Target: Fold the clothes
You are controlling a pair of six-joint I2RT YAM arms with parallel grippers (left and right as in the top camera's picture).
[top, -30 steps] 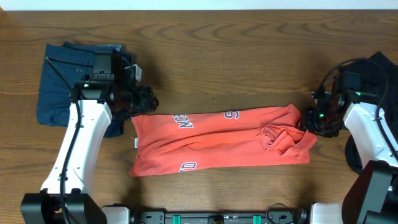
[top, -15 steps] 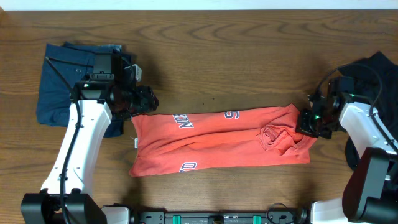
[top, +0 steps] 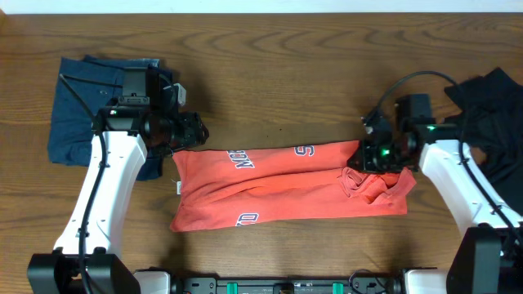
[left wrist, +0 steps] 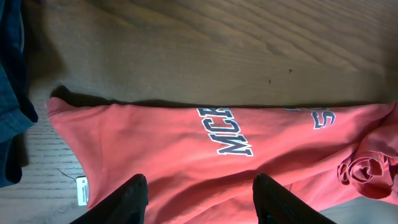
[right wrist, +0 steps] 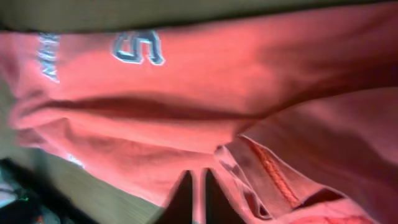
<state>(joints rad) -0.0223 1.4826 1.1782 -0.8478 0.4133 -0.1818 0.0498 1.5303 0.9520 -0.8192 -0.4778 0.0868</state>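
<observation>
The coral-red T-shirt (top: 278,184) lies in the middle of the wooden table (top: 278,73), folded lengthwise into a long band that runs left to right. Its white-and-navy lettering (left wrist: 233,130) faces up along the far edge. A small white label (top: 178,188) pokes out at its left end, and the ribbed collar (top: 359,175) is crumpled towards the right end. The left gripper (top: 194,132) hangs over the shirt's far-left corner. In its wrist view the two dark fingers (left wrist: 134,199) stand well spread above flat cloth with nothing between them. The right gripper (top: 364,159) hovers above the shirt's right end, just beside the collar. Its fingers (right wrist: 183,199) are drawn almost together with only a thin slit between, and red cloth shows in the slit. I cannot tell whether a fold is actually nipped there. A dark navy garment (top: 78,106) lies folded at the far left, just beside the shirt, partly under the left arm. A black garment (top: 490,98) lies rumpled at the far right edge, behind the right arm.
</observation>
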